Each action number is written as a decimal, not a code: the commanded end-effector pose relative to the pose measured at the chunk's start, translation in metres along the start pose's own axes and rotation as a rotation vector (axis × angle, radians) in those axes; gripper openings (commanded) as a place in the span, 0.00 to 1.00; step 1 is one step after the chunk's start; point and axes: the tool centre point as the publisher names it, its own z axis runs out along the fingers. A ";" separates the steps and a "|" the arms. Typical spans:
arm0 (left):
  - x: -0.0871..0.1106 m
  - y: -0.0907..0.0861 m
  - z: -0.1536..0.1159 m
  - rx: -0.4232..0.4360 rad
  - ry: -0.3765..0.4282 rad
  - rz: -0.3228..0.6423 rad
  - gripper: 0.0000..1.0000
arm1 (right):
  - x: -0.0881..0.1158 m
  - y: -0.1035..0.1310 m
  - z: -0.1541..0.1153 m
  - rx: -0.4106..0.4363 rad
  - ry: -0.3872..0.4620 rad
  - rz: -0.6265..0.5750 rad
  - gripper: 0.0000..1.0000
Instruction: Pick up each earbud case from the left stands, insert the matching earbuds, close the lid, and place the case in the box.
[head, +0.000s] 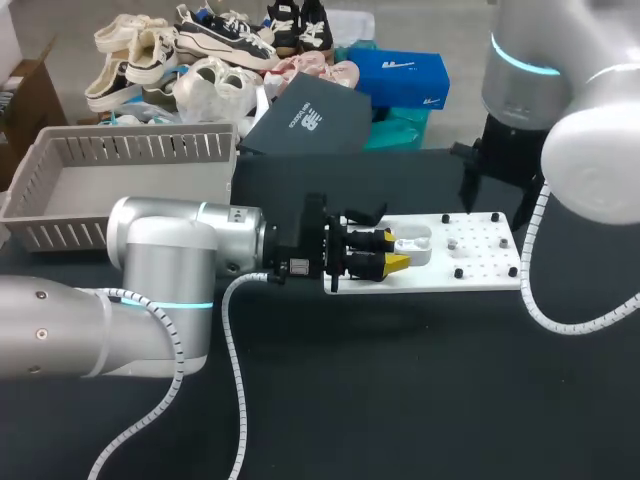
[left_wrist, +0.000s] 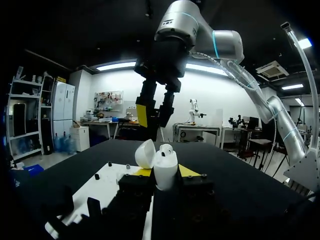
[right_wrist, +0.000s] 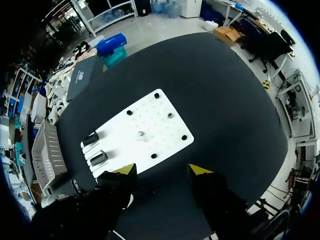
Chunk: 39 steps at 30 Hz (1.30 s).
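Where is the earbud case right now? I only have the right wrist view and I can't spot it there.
Observer: The left gripper is shut on the earbud case, holding it upright between its yellow tips.
Operator: Is the lid open or closed?
Observer: Open. The left wrist view shows the lid swung back to one side.
Operator: How does my right gripper sit relative to the case?
Observer: The right gripper hangs above and beyond the case, not touching it.
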 end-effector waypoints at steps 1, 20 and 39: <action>0.001 0.002 0.000 0.004 -0.001 0.000 0.00 | -0.005 0.001 0.013 -0.063 0.013 0.004 0.61; 0.001 0.002 0.000 0.004 -0.001 0.000 0.00 | -0.011 0.029 0.054 -0.089 0.084 -0.043 0.61; 0.001 0.002 0.000 0.004 -0.001 0.000 0.00 | -0.010 0.044 0.090 -0.091 0.109 -0.002 0.59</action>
